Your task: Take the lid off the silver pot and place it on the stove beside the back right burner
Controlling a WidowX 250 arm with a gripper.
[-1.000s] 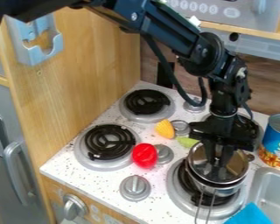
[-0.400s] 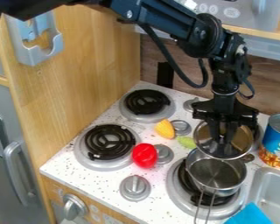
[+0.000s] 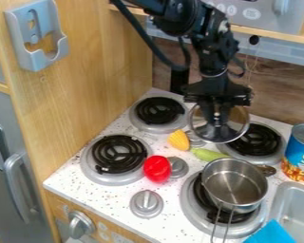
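The black gripper hangs over the back of the stove, between the two rear burners, shut on the knob of a glass lid. The lid is tilted and held in the air, above and behind the metal pot. That pot sits uncovered on the front right burner, its wire handle pointing to the front, and looks empty inside. Beneath the lid's front edge lies a green and yellow toy vegetable, with a yellow piece to its left. A red toy rests between the left and right burners.
A soup can stands at the right, behind the sink. A blue cloth-like item lies at the sink's front left. Wooden panel borders the stove's left, and a shelf edge runs across the back.
The gripper has lifted the lid off the pot and carried it back and to the left. The pot's inside and more of the rear right burner and green vegetable are now uncovered.
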